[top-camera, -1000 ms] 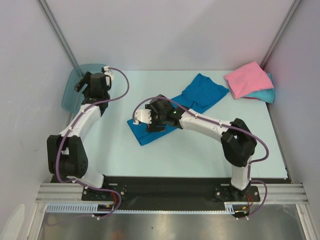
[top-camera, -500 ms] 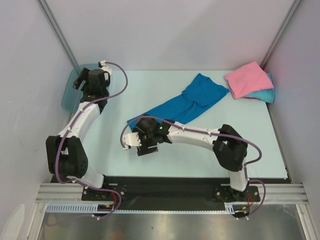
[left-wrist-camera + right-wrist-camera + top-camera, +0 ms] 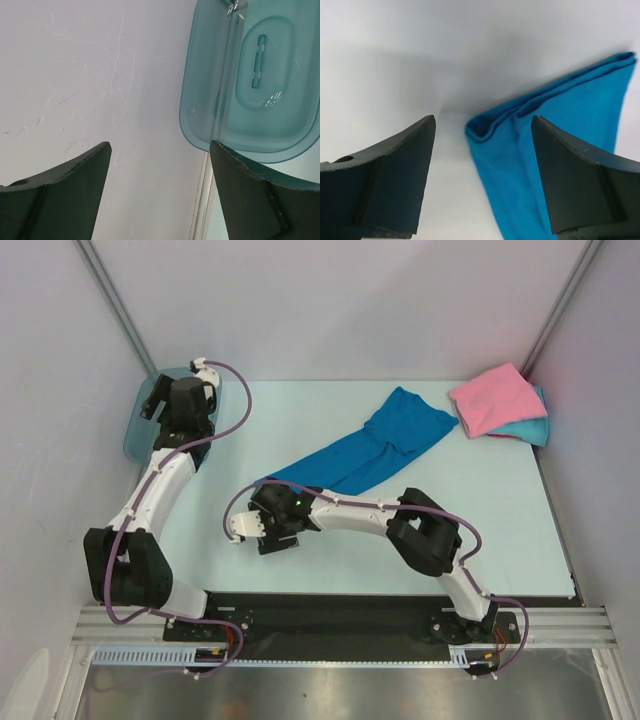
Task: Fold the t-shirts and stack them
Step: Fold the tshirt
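Note:
The deep blue t-shirt lies as a long folded strip running diagonally across the table. Its near-left corner shows in the right wrist view, just ahead of and between my fingers. My right gripper hangs open just off that corner and holds nothing. A folded pink t-shirt rests on a turquoise t-shirt at the far right. My left gripper stands open and empty at the far left, by the teal bin.
The teal plastic bin leans in the far left corner against the white side wall. Grey walls close in the table on the left, back and right. Both arm bases sit on the black rail at the near edge.
My right gripper has moved to the near left, off the blue shirt's end. That end, bunched under the gripper before, now lies as a narrow strip. The left gripper shifted slightly toward the bin.

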Controlling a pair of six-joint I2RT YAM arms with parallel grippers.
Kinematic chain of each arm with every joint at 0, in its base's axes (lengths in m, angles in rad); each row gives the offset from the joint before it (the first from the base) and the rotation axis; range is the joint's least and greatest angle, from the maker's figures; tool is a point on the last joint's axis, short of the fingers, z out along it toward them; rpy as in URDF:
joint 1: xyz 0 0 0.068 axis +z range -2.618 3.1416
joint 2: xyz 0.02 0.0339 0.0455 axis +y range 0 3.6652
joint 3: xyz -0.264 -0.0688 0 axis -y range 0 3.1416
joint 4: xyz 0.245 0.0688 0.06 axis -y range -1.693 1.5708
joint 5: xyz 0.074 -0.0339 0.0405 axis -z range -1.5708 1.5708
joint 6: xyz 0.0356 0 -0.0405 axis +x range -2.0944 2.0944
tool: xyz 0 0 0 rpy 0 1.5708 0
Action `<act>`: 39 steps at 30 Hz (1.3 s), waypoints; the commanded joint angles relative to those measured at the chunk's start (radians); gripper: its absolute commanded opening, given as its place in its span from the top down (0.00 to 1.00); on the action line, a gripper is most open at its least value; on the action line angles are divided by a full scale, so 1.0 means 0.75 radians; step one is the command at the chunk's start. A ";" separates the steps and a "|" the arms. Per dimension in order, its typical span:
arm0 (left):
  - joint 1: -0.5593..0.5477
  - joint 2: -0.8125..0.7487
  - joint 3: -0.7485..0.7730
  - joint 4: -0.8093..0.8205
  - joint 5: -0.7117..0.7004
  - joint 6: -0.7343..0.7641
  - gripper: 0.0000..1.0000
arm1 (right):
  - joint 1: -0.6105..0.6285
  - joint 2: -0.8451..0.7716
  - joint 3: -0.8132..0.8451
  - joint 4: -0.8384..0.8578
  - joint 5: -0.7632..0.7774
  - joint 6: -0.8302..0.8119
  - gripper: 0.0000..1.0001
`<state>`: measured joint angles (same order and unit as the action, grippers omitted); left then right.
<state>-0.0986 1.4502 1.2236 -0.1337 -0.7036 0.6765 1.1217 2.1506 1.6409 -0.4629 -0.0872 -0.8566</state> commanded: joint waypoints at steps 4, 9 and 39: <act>-0.010 -0.068 0.046 0.000 -0.025 -0.023 0.14 | -0.015 0.074 0.109 0.102 0.043 -0.024 0.18; -0.008 -0.068 0.036 0.013 -0.039 -0.004 0.14 | -0.045 0.113 0.156 0.061 0.022 -0.022 0.18; -0.006 0.046 0.136 0.049 -0.033 0.018 0.14 | -0.154 0.057 0.066 -0.045 -0.027 -0.058 0.36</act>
<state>-0.0990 1.4807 1.2835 -0.1287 -0.7193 0.6895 1.0203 2.1704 1.6466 -0.4721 -0.1028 -0.8925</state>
